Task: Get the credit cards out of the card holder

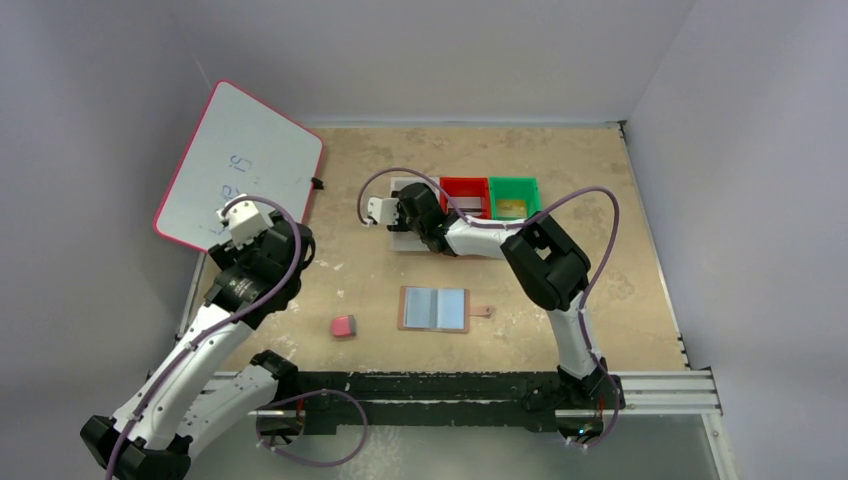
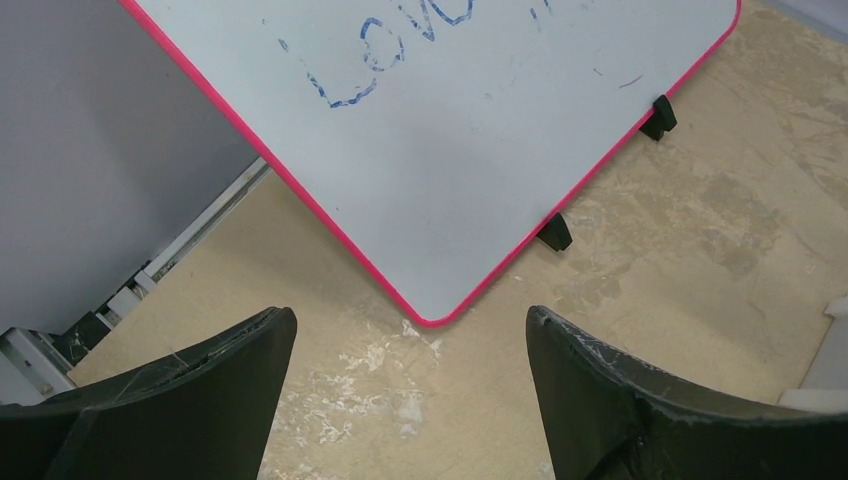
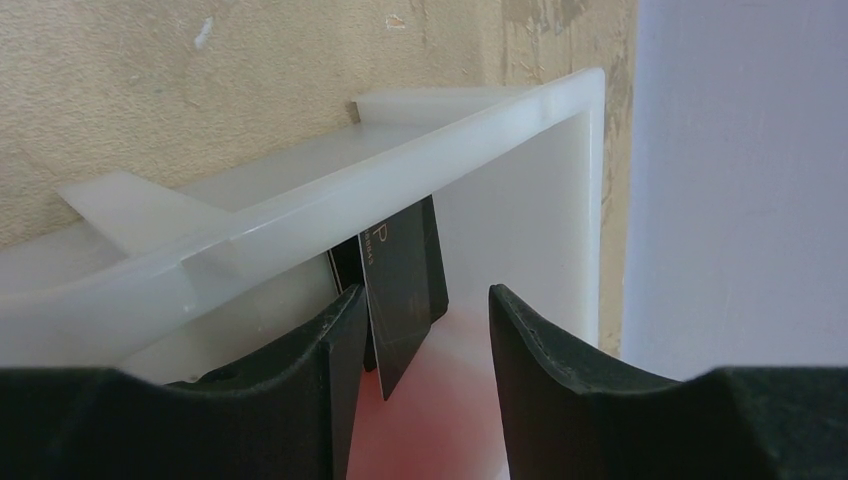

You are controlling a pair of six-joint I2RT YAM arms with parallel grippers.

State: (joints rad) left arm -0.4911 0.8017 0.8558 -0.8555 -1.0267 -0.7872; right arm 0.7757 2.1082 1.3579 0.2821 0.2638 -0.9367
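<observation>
The card holder (image 1: 434, 309) lies open and flat at the table's middle, pale blue sleeves up and its tan snap tab (image 1: 484, 312) to the right. My right gripper (image 1: 408, 222) reaches down into the white bin (image 1: 404, 245) at the back. In the right wrist view its jaws (image 3: 428, 300) stand apart inside that bin (image 3: 520, 200). A black credit card (image 3: 405, 290) hangs on edge between them, resting against the left finger and well apart from the right one. A second dark edge shows just behind the card. My left gripper (image 1: 232, 212) is open and empty (image 2: 410, 315) by the whiteboard's corner.
A pink-framed whiteboard (image 1: 240, 165) (image 2: 450, 130) leans at the back left on small black feet. A red bin (image 1: 463, 197) and a green bin (image 1: 514, 197) stand right of the white one. A pink-and-grey eraser (image 1: 343, 326) lies left of the holder.
</observation>
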